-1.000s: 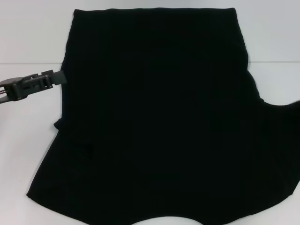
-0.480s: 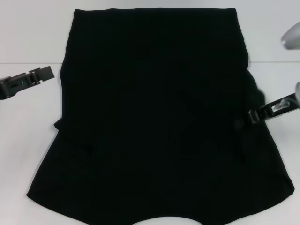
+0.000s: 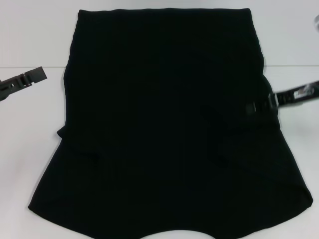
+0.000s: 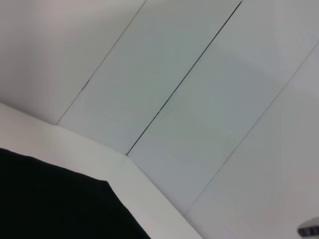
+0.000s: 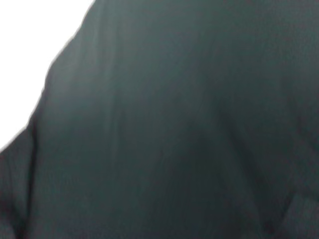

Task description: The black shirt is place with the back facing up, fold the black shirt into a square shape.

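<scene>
The black shirt (image 3: 164,124) is spread flat on the white table, blank side up, both sleeves folded inward.

Black shirt (image 3: 164,124): lies spread flat on the table (image 3: 30,35), filling the middle of it, hem at the far side, wider end toward me. My left gripper (image 3: 37,74): off the shirt's left edge, over bare table, apart from the cloth. My right gripper (image 3: 256,106): over the shirt's right edge, reaching inward.
</scene>
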